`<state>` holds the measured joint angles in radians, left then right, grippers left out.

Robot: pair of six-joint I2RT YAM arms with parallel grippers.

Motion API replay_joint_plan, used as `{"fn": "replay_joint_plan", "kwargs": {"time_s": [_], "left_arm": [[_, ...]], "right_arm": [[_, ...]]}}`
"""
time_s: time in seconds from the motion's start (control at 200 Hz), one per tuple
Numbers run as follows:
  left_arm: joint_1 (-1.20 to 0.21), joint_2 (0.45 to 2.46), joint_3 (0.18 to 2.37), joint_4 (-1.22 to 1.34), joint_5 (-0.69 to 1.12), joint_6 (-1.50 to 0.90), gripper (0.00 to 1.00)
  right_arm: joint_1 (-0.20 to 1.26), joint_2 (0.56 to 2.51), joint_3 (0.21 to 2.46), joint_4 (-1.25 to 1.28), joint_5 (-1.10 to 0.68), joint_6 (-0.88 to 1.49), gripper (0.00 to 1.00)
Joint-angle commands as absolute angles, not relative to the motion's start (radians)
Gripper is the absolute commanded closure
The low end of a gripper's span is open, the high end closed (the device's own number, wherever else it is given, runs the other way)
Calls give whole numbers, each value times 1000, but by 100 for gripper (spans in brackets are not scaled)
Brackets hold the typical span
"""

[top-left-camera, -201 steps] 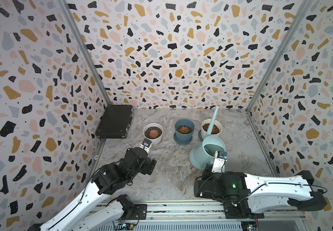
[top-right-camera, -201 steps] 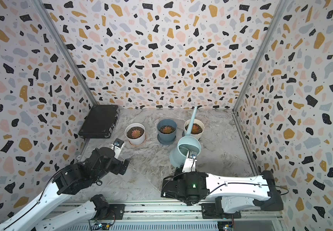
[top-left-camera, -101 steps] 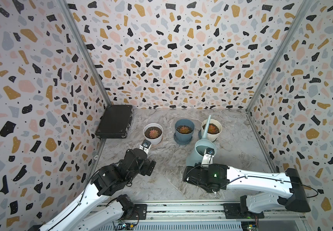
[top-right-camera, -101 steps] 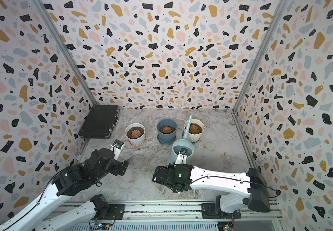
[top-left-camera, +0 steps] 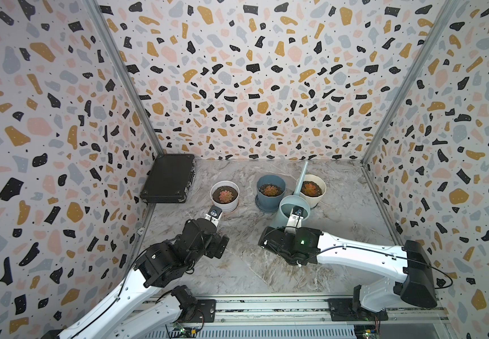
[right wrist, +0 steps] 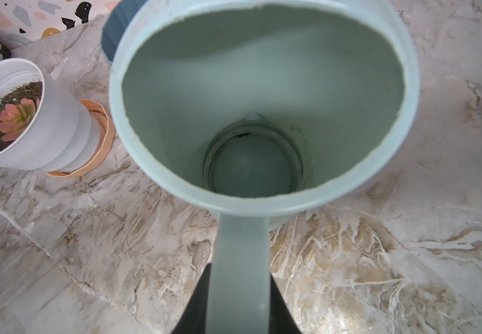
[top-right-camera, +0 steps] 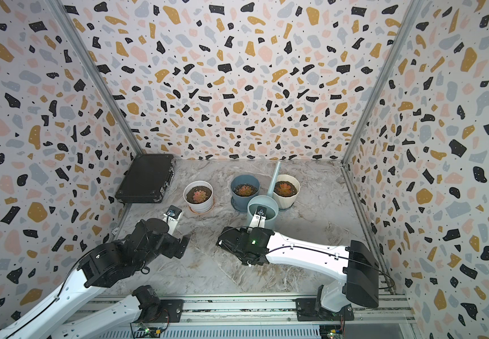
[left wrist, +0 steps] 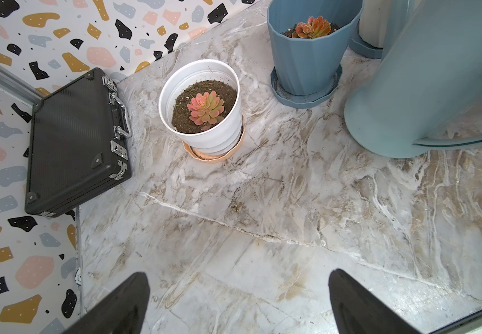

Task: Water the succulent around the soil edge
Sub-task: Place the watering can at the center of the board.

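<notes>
Gripping watering can handle, right gripper clamped; spout axis points straight ahead toward cream pot. Left gripper spread wide, empty.

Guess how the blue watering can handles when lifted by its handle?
Watering can looks like rigid plastic, so probably stiff. Its inside appears nearly empty, likely light. The long spout and tall body may make it swing or tip.

A closed black hard-shell case with metal latches lies flat. It sits against the terrazzo-patterned wall, in the corner of the marble-patterned tabletop.
</notes>
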<state>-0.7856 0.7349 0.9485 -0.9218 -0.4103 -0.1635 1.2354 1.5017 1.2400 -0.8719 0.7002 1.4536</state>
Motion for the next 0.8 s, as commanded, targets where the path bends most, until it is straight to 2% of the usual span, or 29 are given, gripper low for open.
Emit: {"fn": "replay_joint_plan", "kwargs": {"time_s": [0.0,0.596,0.726,0.791], "left_arm": [[-782,724,937,-927,-429,-151,1],[-782,702,925,-935,-430,-153,1],[-782,700,923,-934,-431,-151,1],[-782,699,922,-933,-431,-152,1]], "right_arm": [[1236,1521,1276,-877,598,1472,100],[1256,1667,1361,-954,572,1410,100],[1265,1658,1350,-956,590,1423,80],[1270,1657,1349,-959,595,1424,75]]}}
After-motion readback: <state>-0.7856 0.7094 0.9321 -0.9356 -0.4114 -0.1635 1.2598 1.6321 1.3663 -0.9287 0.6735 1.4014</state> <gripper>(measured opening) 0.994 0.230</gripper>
